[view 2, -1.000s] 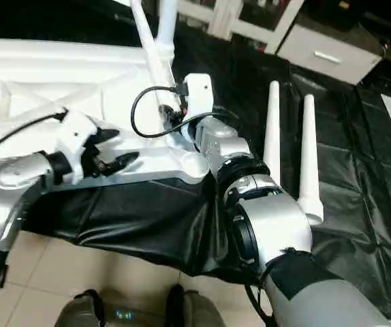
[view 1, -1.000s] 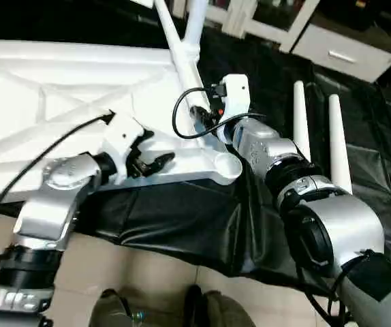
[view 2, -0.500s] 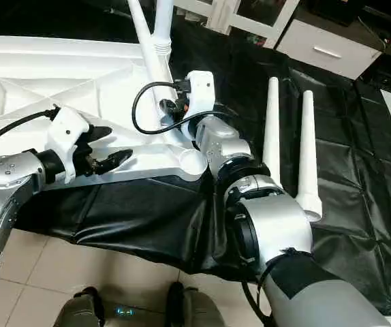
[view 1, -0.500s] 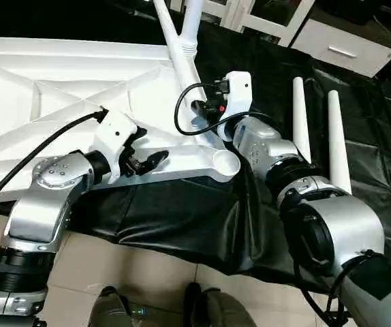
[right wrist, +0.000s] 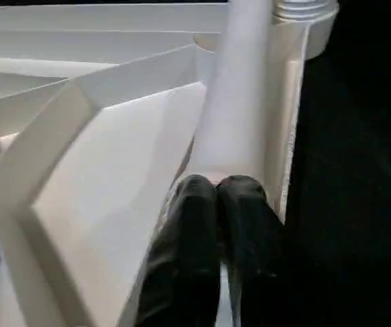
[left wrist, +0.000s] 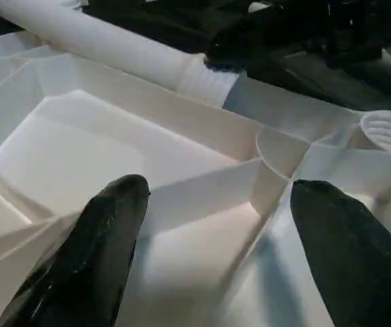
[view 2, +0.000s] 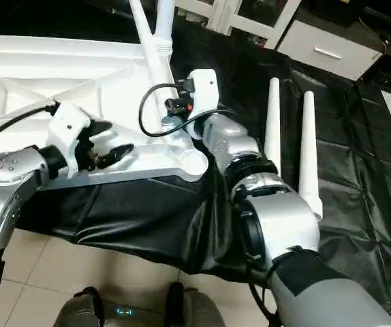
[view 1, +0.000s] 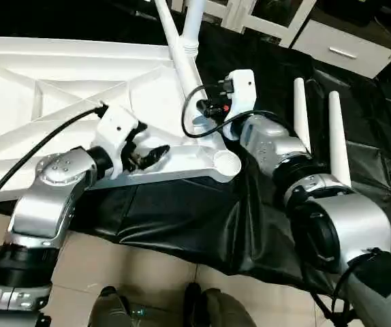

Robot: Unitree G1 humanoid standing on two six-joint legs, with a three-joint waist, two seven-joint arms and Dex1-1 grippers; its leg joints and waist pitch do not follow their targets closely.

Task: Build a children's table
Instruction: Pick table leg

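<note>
In the left eye view, the white plastic square tabletop (view 1: 59, 88) lies upside down, its ribbed underside up, on the black-draped surface (view 1: 182, 218), one near corner with its open round socket (view 1: 227, 162) reaching close to the surface's edge. A long white tapered leg (view 1: 176, 51) lies slanted across the tabletop's underside, and behind it another white leg (view 1: 193, 20) rises from a far corner. Two more loose white tapered legs (view 1: 318, 133) lie side by side on the black cloth, well apart from the tabletop on the robot's right. The left hand (view 1: 148, 155) hovers over the near rim with its black fingers spread, grasping nothing. The right eye view shows the right hand's white wrist housing (view 2: 199, 92) just beside the slanted leg, near the socket corner. In the left wrist view, the two black fingers (left wrist: 100, 252) stand wide apart above the ribbed cells, with a threaded socket (left wrist: 389, 133) off to one side. In the right wrist view, the right hand (right wrist: 216, 187) is clenched, its fingertips pressed together and resting against the base of the white leg, holding nothing between them.
</note>
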